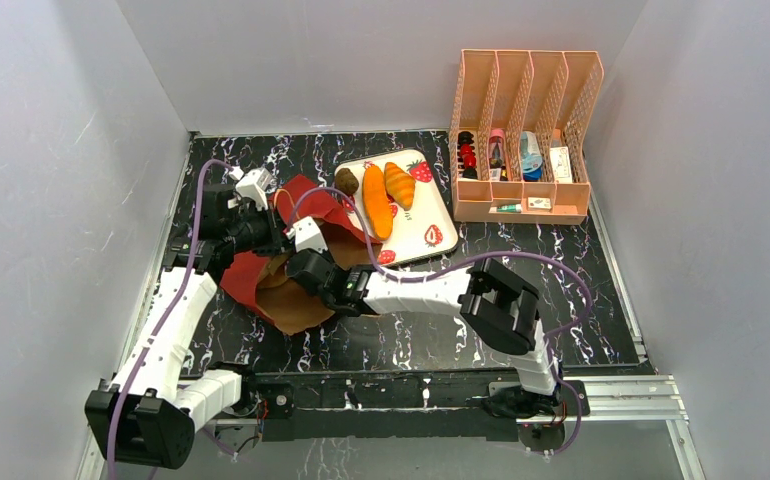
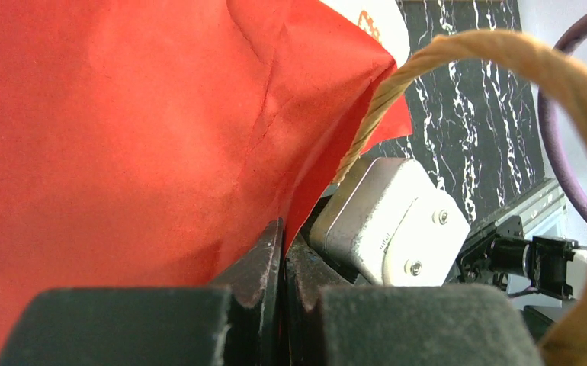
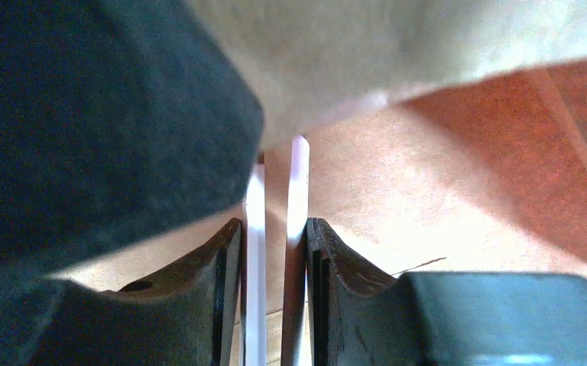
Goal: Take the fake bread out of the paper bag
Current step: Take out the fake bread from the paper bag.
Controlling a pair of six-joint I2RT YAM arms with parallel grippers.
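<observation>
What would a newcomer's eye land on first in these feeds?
The crumpled red-and-brown paper bag lies on its side left of centre, with both arms bunched over it; the left end effector pinches its red paper. Just beyond it, the strawberry-print tray holds an orange baguette, a croissant and a dark roll.

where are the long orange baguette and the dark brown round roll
long orange baguette (image 1: 377,203): top external view, middle of its length
dark brown round roll (image 1: 347,181): top external view, its centre

A strawberry-print tray (image 1: 416,225) lies beside a peach rack (image 1: 526,90) holding what seem small bottles (image 1: 496,155).
</observation>
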